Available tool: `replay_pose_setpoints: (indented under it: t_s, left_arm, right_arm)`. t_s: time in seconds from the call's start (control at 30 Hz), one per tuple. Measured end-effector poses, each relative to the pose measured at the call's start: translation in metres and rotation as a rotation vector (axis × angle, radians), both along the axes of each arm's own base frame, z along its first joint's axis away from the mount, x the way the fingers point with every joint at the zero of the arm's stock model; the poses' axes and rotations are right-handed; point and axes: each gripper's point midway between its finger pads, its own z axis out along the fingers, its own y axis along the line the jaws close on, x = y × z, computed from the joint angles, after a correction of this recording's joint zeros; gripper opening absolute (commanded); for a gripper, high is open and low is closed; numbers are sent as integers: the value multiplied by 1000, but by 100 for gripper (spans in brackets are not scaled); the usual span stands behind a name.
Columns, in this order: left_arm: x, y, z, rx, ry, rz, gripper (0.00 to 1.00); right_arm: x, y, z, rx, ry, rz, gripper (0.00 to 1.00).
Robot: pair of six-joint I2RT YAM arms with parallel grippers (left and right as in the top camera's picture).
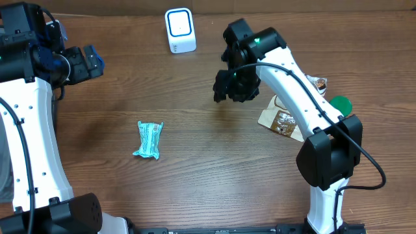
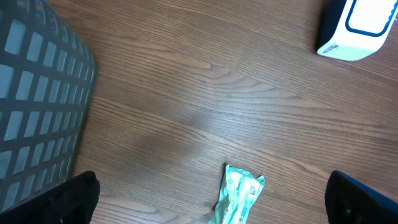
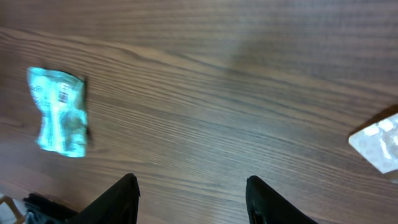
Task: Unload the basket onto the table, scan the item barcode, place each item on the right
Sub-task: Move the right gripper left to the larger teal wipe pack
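Observation:
A crumpled teal packet [image 1: 148,140] lies flat on the wooden table, left of centre. It shows low between my left fingers in the left wrist view [image 2: 239,196] and at the left of the right wrist view [image 3: 59,112]. The white and blue scanner [image 1: 180,30] stands at the table's far edge, its body [image 2: 357,28] at the top right of the left wrist view. My left gripper [image 1: 94,62] [image 2: 212,180] hangs wide open above the table's left side, holding nothing. My right gripper [image 1: 224,91] [image 3: 191,179] is open and empty over bare wood, right of the packet.
A grey mesh basket [image 2: 37,93] stands at the left of the left wrist view. Beneath and beside the right forearm lie a brown snack packet [image 1: 284,121], a green round thing [image 1: 339,103] and another small wrapper [image 1: 318,82]. A blurred white object [image 3: 376,143] shows at the right wrist view's right edge.

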Motion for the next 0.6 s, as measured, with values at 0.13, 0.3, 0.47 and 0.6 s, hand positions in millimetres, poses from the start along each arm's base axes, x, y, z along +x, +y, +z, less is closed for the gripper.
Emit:
replay_pose_setpoints:
  t_s: [0.13,0.3,0.47,0.6]
  left_arm:
    - [0,0,0,0,0,0,100]
    - [0,0,0,0,0,0,100]
    - [0,0,0,0,0,0,99]
    - [0,0,0,0,0,0,99]
  right_arm:
    - [-7,1,-20,6,39,-1,52]
    - [-8,20,-37,91,41,17,52]
    - [-20,49,-49,142,38,69,53]
    - [-30,82,-48,183,2,122,55]
